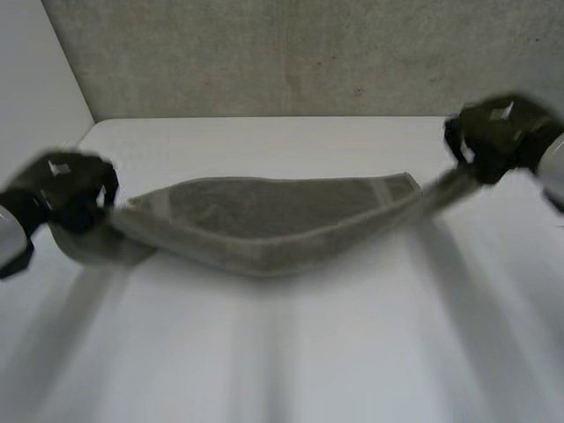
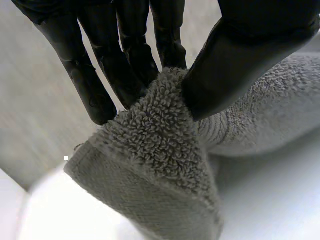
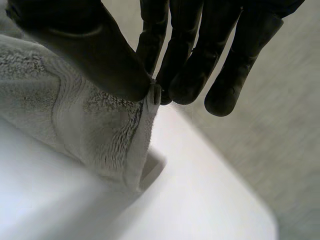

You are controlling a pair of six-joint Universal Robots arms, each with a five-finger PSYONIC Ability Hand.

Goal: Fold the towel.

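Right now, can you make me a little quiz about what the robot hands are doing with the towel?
1. True or false: the left robot hand pinches the towel between thumb and fingers.
2. The towel is: A) stretched between both robot hands, B) held by one robot hand, C) lying flat, untouched.
3. Which part of the towel does the right robot hand pinch?
Key: 1 true; 2 A; 3 one end.

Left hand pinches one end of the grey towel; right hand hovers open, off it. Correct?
No: the right hand also pinches the towel, at its other end, as the right wrist view shows. The left hand is as stated.
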